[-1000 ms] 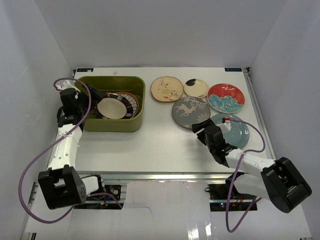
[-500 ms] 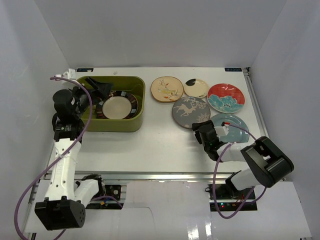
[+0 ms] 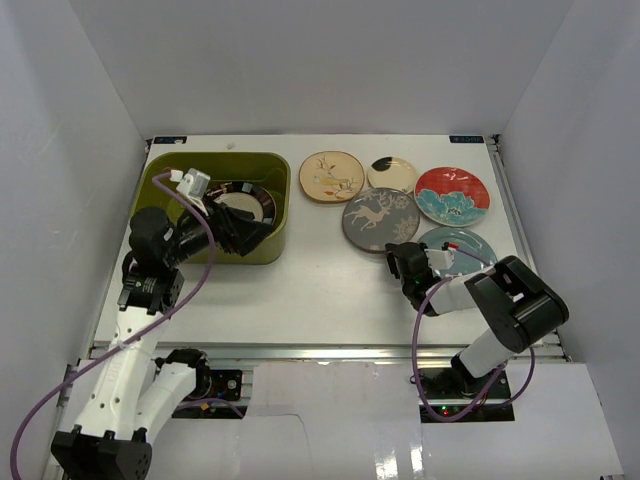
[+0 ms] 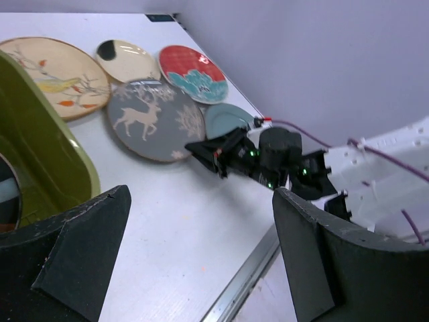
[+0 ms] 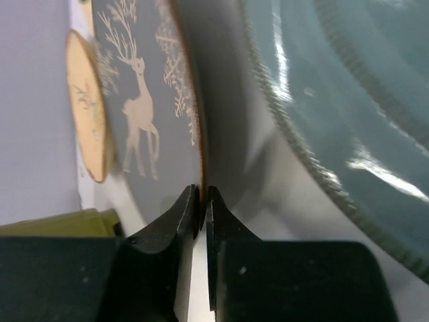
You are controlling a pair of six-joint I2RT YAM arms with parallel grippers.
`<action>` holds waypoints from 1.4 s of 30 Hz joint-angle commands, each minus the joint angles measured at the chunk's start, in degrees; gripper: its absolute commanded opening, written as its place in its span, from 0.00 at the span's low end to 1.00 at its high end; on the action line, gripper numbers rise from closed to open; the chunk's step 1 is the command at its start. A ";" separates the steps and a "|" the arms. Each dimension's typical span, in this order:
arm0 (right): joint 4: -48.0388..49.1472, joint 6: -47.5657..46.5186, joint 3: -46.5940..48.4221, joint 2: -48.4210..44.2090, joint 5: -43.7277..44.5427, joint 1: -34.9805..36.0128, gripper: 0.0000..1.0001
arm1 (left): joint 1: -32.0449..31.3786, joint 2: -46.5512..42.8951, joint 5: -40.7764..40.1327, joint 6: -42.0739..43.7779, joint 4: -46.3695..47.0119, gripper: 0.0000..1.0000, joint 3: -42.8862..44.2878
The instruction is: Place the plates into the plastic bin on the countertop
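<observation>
The grey deer plate (image 3: 378,215) is pinched at its near rim by the right gripper (image 5: 202,194), while the green bin (image 3: 282,190) is set by the left edge of the counter (image 3: 320,295).

Upper left, an olive-green plastic bin (image 3: 282,210) holds a dark-rimmed round plate (image 3: 258,198); a grey deer plate (image 3: 380,219) lies right.
</observation>
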 commanded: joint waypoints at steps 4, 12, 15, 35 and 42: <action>4.23 -4.12 -0.81 -4.44 1.49 0.62 0.08 | -2.05 -4.20 0.74 5.14 -4.07 0.98 -2.45; -6.39 -15.71 -0.91 -24.21 7.89 5.37 0.08 | -2.05 -2.71 -2.59 2.50 -3.37 0.98 1.85; -9.56 -23.00 0.23 -33.09 9.22 6.25 0.08 | -2.05 -2.53 -4.53 0.84 -3.63 0.98 3.26; -14.49 -46.58 54.00 -5.35 -32.96 9.85 0.08 | -2.05 -8.34 -31.42 -0.85 -15.32 0.98 10.55; -16.33 -42.97 73.34 13.54 -35.17 14.16 0.08 | -2.05 -6.84 -33.54 0.21 -16.20 0.98 11.35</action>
